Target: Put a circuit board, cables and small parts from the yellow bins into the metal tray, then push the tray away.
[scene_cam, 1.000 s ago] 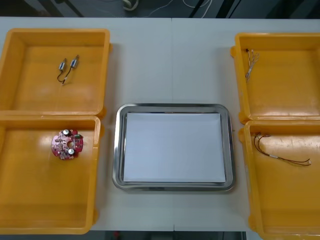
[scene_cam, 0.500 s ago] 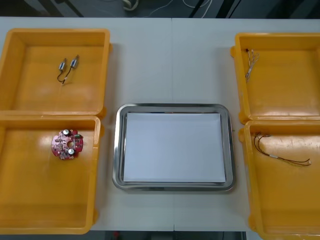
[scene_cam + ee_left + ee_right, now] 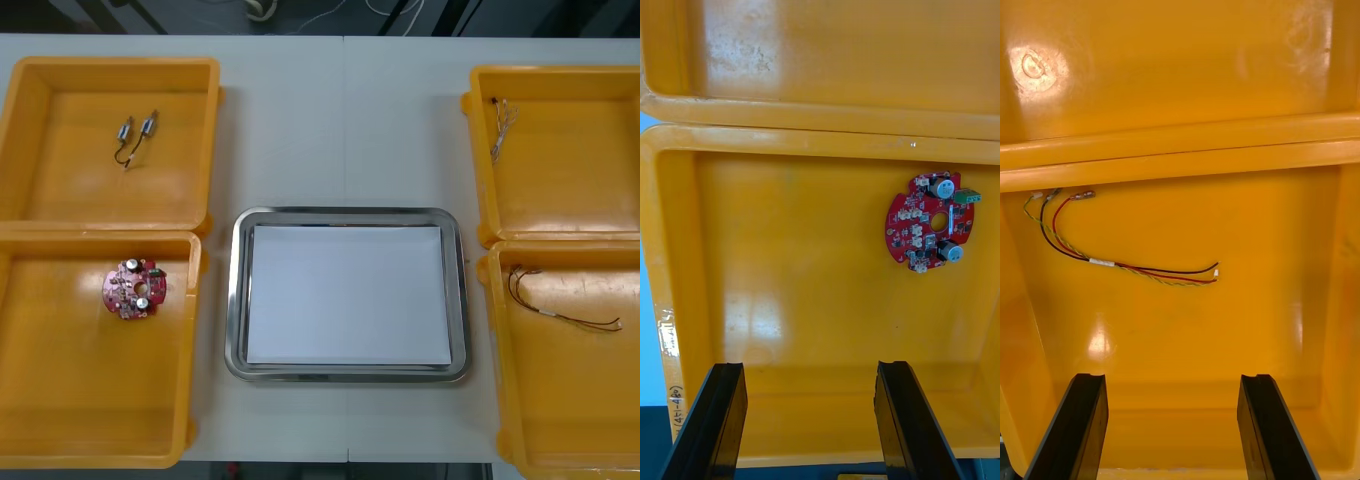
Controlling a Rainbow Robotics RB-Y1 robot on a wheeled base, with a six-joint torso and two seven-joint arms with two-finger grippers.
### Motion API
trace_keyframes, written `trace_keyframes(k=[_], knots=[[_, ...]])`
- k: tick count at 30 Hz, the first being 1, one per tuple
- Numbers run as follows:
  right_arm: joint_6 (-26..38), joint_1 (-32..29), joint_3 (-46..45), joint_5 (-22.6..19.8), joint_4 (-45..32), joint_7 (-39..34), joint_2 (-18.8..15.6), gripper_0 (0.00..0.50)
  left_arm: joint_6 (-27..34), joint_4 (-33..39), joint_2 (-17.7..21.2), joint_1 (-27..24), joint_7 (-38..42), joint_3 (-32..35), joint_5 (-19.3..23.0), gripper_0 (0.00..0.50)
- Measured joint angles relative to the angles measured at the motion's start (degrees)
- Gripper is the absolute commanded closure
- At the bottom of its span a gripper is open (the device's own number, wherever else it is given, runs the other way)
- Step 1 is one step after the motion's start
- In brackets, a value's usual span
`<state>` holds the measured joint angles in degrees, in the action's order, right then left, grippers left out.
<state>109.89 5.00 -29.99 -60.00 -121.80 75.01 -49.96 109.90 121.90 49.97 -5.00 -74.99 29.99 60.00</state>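
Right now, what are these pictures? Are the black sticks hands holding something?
A two-armed robot. The wide picture looks down on a table with four yellow bins and a metal tray between them. The tall pictures come from cameras on its wrists; the black sticks are its fingers. The left gripper is open at the bin with the red circuit board, the right gripper open at a bin with cables. Another bin has small metal parts. Nothing is held.
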Motion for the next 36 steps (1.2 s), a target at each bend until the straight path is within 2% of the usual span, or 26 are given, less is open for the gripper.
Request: trace_keyframes(k=[36], knots=[[0.0, 0.0, 0.0, 0.0, 0.0, 0.0, 0.0, 0.000, 0.0, 0.0, 0.0, 0.0, 0.0, 0.0, 0.0, 0.000]])
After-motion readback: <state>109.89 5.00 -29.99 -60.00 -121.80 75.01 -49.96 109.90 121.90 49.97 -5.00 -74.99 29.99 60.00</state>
